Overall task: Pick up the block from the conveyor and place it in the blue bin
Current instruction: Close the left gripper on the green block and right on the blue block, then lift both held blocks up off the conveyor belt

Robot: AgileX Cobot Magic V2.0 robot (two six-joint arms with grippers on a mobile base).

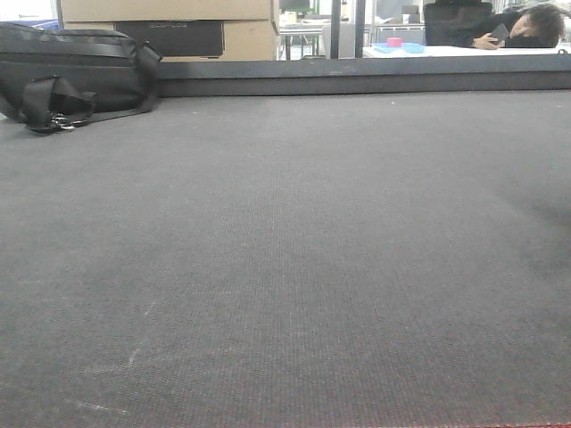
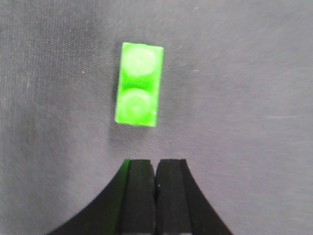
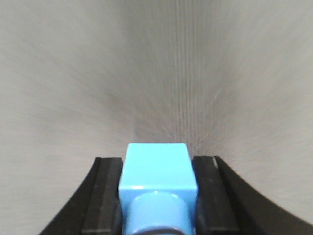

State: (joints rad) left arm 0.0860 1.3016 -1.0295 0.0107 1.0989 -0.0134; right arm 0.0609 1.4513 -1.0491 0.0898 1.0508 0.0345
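Clamping blue block [image 3: 156,171] in right fingers [image 3: 105,196], left fingers [image 2: 139,196] together, green block [image 2: 138,84] lengthwise ahead

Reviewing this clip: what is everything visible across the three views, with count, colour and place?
conveyor: one, dark grey, fills all views
green block: one, two studs, lying on the belt ahead of the left gripper
blue block: one, between the right gripper's fingers
bag: one, black, far left
cardboard boxes: at least two, tan, behind the bag
blue container: one, far right table
person: one, dark-haired, head down
left gripper: black, shut, empty
right gripper: black, holding the blue block
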